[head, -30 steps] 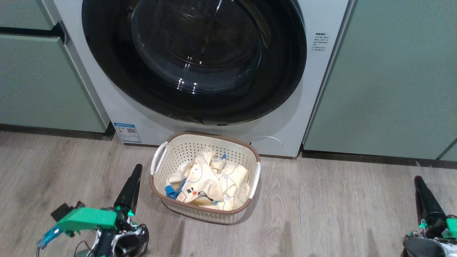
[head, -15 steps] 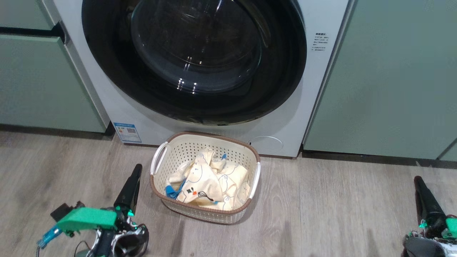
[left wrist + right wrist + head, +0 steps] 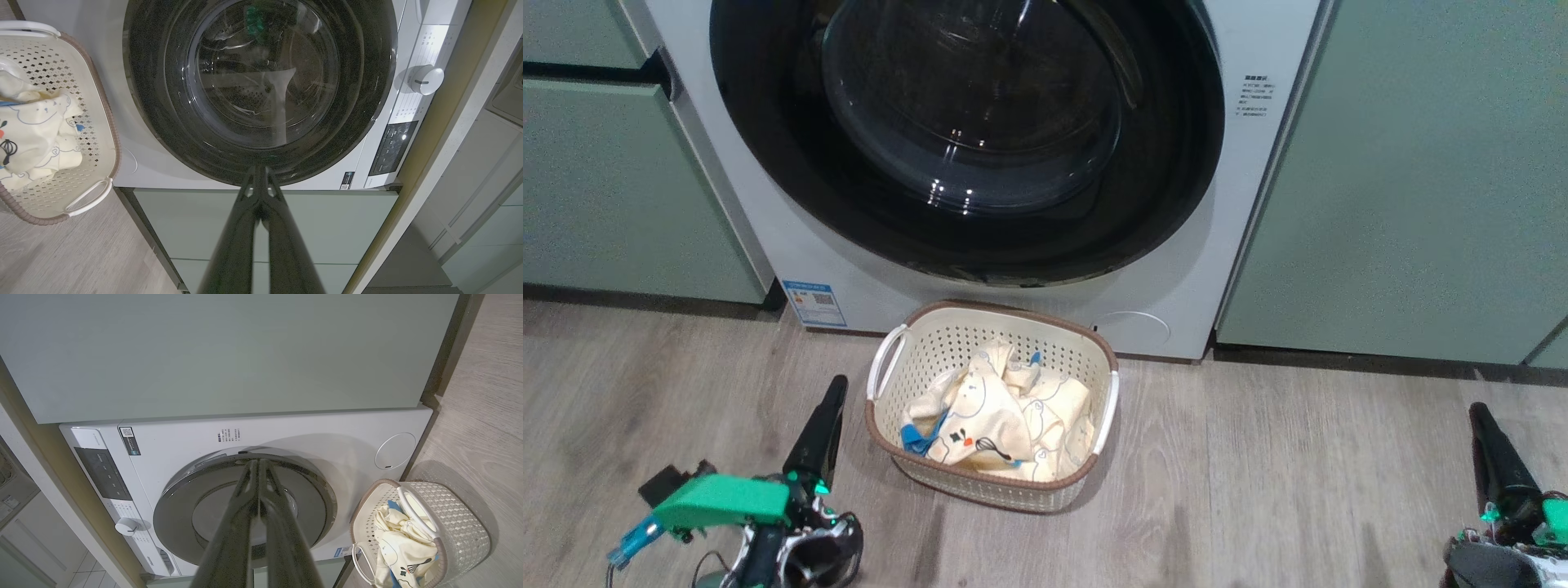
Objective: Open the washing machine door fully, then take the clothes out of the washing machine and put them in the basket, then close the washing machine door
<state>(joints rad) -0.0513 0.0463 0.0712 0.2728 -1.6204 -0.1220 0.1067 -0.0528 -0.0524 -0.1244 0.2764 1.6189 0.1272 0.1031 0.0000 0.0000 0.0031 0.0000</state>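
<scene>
The left gripper has its jaws pressed together on nothing. It sits at seven o'clock in the head view, with the wooden floor beneath it. The right gripper, at four o'clock, also has its jaws pressed together and holds nothing. The basket stands on the floor just beside the left gripper, toward three o'clock of its tips. It is well apart from the right gripper, at nine o'clock of it. The clothes lie bundled inside the basket. At twelve o'clock of the basket stands the washing machine, with the washing machine door shut flush against its white front. Pale green cabinets flank the machine at three and nine o'clock.
</scene>
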